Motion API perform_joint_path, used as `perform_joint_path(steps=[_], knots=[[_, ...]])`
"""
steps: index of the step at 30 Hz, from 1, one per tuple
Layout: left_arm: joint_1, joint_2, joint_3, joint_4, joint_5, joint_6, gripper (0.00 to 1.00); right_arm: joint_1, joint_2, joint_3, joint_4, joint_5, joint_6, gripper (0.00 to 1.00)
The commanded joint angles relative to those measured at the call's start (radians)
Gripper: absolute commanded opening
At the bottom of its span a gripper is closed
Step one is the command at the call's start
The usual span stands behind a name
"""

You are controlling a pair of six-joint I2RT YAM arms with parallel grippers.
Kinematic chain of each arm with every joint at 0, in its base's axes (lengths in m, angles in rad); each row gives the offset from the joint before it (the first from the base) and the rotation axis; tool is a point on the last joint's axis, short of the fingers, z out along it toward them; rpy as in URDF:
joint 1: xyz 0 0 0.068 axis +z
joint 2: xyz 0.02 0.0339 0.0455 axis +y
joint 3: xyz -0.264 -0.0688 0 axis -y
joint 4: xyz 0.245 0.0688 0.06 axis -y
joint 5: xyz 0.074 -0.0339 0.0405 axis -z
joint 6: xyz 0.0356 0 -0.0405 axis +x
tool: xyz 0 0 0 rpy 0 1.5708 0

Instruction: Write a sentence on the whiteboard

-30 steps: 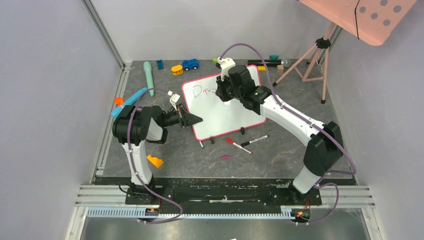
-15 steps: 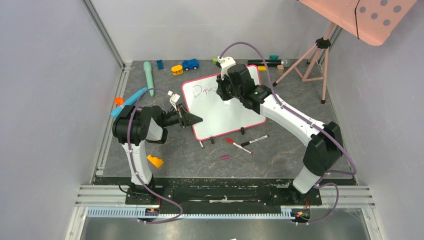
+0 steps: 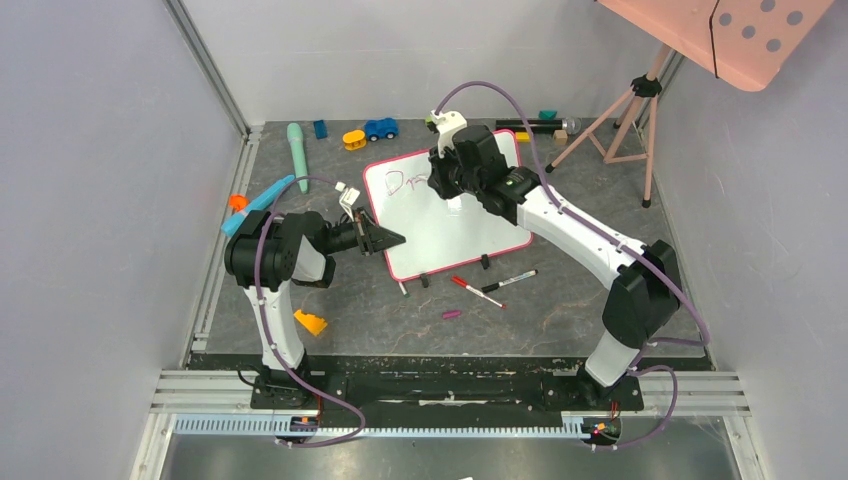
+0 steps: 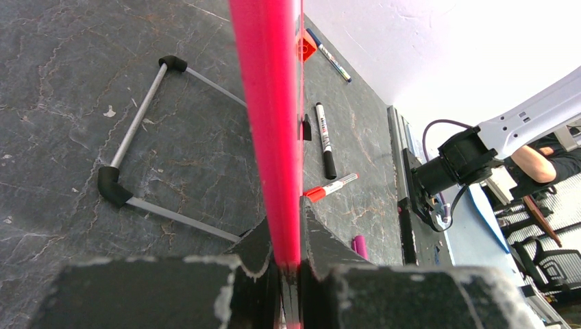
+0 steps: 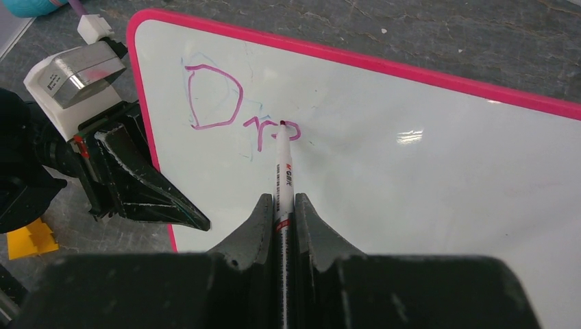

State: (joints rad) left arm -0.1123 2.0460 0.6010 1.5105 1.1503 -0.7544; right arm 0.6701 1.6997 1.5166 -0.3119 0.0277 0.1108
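Observation:
The whiteboard (image 3: 455,225) with its pink-red frame lies at mid table and fills the right wrist view (image 5: 411,171). My left gripper (image 3: 392,240) is shut on the board's left edge, whose red frame (image 4: 270,103) runs up between the jaws. My right gripper (image 5: 283,205) is shut on a white marker (image 5: 283,171), its tip touching the board. The sentence (image 5: 236,110) stands as purple letters reading about "Dre" near the board's top left; it also shows in the top view (image 3: 405,182), partly hidden by my right gripper (image 3: 452,185).
Red and black markers (image 3: 478,291) (image 3: 509,281) and a purple cap (image 3: 451,314) lie in front of the board. Toys line the back edge (image 3: 380,128). A tripod (image 3: 625,110) stands back right. A yellow block (image 3: 310,322) lies by the left arm.
My right gripper has shifted slightly toward the far left over the board with the marker. The left arm has not moved.

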Motion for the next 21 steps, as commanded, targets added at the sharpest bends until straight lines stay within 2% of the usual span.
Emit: perform_joint_path(steps=[1, 12, 21], knots=[[0.023, 0.036, -0.009, 0.047, -0.036, 0.192, 0.02, -0.006, 0.012, 0.008, 0.012, -0.017, -0.015, 0.00], [0.023, 0.037, -0.009, 0.047, -0.039, 0.191, 0.02, -0.005, -0.040, -0.080, 0.011, -0.006, -0.016, 0.00], [0.023, 0.038, -0.007, 0.047, -0.038, 0.190, 0.02, -0.006, -0.063, -0.076, -0.005, 0.069, -0.032, 0.00]])
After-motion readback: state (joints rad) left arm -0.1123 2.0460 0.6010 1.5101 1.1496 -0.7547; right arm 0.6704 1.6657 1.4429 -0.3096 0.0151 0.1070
